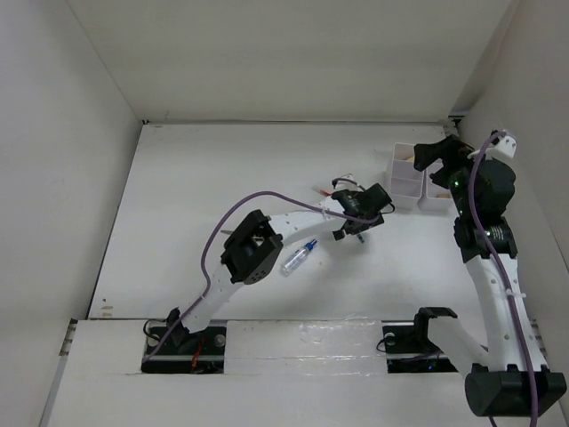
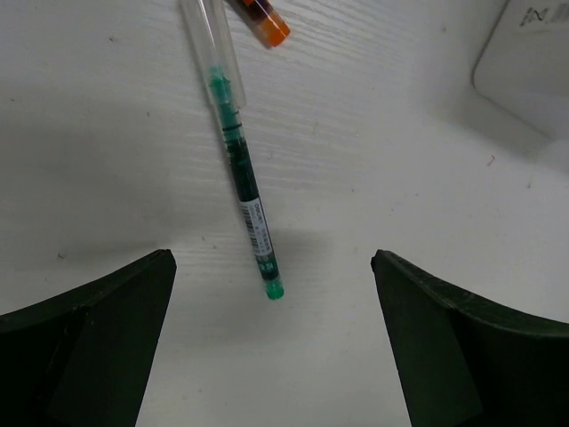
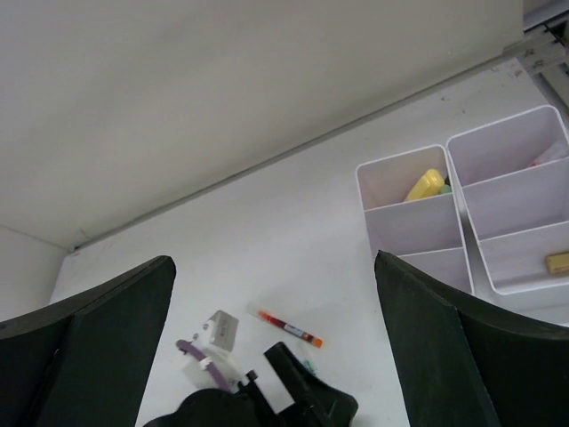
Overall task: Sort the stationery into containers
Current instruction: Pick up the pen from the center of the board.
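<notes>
A thin green pen (image 2: 244,181) lies on the white table, its green end between the tips of my left gripper (image 2: 271,307), which hangs open just above it. Beyond it lies a red pen (image 2: 265,22), also seen as the red pen (image 3: 291,327) in the right wrist view. Two white containers (image 3: 411,227) (image 3: 516,233) stand side by side at the back right. A yellow highlighter (image 3: 425,184) rests in the left one and a beige block (image 3: 557,262) in the right one. My right gripper (image 1: 436,153) hovers open and empty above the containers (image 1: 404,176).
A small clear blue-capped bottle (image 1: 300,258) lies beside the left arm's forearm. White walls close in the table at the back, left and right. A corner of a container (image 2: 533,62) shows at the left wrist view's upper right.
</notes>
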